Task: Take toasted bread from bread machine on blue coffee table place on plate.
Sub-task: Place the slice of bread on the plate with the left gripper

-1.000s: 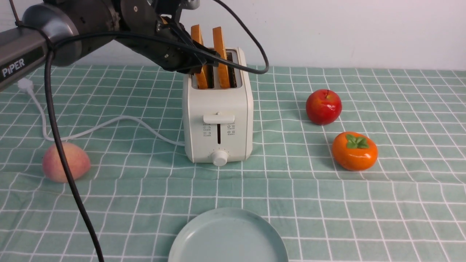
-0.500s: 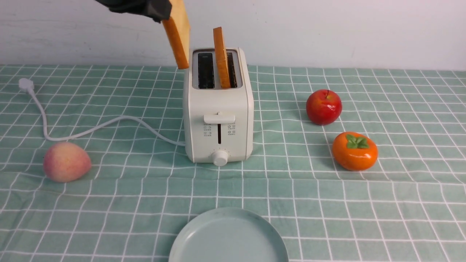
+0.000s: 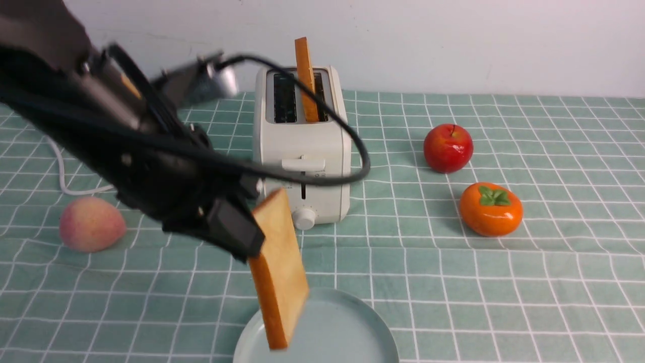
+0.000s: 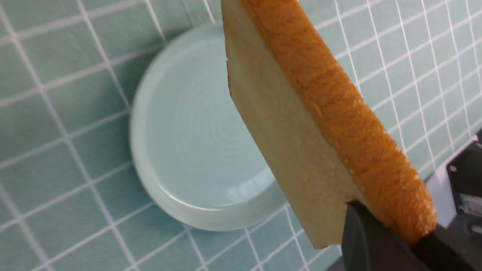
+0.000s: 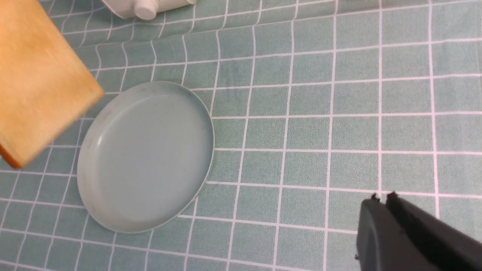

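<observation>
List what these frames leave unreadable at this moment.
1. Front view: the plate loses its near rim to the bottom edge, and the held toast covers its left side.
2. Front view: the blurred left arm hides most of the power cord and the far finger of the left gripper.
3. Right gripper: outside the front view; its wrist view shows only shut fingertips.

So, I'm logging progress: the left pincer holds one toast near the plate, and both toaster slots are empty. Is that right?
Not quite. The left pincer does hold one toast near the plate, but only one toaster slot is empty; a second slice stands in the other, as the front view shows.
</observation>
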Motion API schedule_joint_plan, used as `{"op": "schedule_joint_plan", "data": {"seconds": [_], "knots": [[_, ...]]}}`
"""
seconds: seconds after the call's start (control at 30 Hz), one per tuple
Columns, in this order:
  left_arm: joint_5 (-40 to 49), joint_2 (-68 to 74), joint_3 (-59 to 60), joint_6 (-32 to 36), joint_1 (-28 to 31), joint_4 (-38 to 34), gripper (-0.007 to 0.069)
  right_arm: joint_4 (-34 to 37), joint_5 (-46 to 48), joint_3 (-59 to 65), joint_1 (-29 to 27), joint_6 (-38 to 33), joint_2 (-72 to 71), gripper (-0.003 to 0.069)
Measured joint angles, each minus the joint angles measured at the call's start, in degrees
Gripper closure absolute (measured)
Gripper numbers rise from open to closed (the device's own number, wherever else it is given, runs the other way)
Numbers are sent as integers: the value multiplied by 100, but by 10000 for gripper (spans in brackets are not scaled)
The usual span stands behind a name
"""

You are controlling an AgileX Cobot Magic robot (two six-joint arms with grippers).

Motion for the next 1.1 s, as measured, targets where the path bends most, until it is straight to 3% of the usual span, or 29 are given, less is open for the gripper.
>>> {"op": "schedule_joint_plan", "data": {"seconds": [0.1,0.13,0.23,0.57,0.63,0.87,0.97,1.1], "knots": [[-285,0,656,574,0,-627,608,-12,0,0,0,0,0,625],[-474,0,980,1041,0,-1098,608,-19,0,0,0,0,0,624],[-721,0,1443,1434,0,-1507,608,-19,0,0,0,0,0,623],[-1533,-45,2192,1534,0,-1581,599,-33,0,0,0,0,0,623],[-1555,-52,2193,1534,0,-1486,571,-33,0,0,0,0,0,622],[-1826,-60,2210,511,0,-148,274,119,5,0,0,0,0,609],[-1801,-60,2190,129,0,421,218,369,134,-25,0,0,11,606],[-1742,-60,2022,-319,0,905,225,416,525,-360,0,0,213,606]]}}
